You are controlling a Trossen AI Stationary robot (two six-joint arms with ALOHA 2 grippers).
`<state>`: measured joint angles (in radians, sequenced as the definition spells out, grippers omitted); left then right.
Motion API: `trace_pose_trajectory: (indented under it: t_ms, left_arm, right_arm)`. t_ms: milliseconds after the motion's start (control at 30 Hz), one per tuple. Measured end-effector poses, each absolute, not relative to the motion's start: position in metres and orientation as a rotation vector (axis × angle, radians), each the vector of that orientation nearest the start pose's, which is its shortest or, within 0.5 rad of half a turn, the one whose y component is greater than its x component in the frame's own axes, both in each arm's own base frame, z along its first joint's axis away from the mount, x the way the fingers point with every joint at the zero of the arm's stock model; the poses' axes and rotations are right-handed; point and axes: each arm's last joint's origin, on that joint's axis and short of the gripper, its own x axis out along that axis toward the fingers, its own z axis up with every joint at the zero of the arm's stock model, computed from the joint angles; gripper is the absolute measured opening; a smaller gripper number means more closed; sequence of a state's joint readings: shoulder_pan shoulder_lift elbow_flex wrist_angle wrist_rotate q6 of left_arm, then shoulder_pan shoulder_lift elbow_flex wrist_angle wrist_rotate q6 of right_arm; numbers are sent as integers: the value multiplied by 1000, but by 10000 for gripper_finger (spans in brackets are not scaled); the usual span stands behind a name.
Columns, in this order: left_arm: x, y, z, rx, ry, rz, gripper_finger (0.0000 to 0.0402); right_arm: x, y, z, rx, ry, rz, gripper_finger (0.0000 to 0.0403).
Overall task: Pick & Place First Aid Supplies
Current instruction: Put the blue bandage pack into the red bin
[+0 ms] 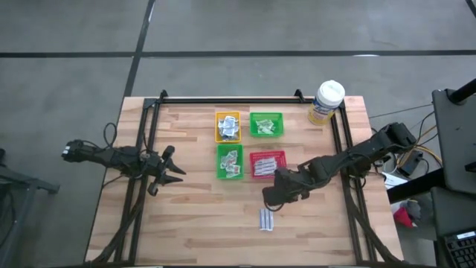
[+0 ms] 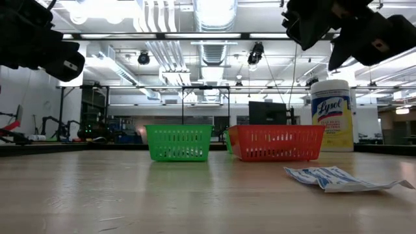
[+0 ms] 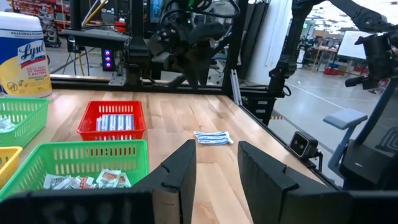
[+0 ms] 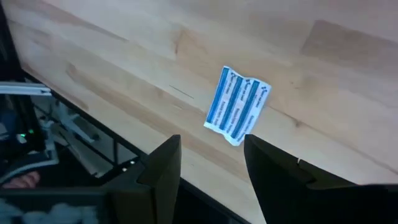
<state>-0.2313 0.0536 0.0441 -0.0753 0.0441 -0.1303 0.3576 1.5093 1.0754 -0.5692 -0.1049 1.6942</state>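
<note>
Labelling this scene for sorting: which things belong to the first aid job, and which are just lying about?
Job: blue-and-white packets loose on the table; packets in the red tray, both green trays, yellow tray; right gripper.
Lying about: Lysol canister.

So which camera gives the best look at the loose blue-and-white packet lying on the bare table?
The right wrist view: the blue-and-white packet fills mid-frame, stripes clear, beyond the open right gripper. The high view shows it small, the low view edge-on, the left wrist view far off.
</note>
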Motion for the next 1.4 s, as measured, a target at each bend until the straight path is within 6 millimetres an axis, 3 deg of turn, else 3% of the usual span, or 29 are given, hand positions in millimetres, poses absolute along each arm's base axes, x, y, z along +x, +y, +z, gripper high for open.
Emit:
trace_pose_trajectory:
  t_ms: [567,1100,1400]
  left_arm:
    - [95,-24,167,-117,102,-269,115]
    - [96,-24,166,-122,113,-269,115]
    - [96,-24,166,-147,118,-267,115]
  right_arm:
    - [274,119,207,1484,1060,-527,157]
    - [308,149,152,1434,1209,-595,148]
    - [316,155,142,1417,1258,-601,133]
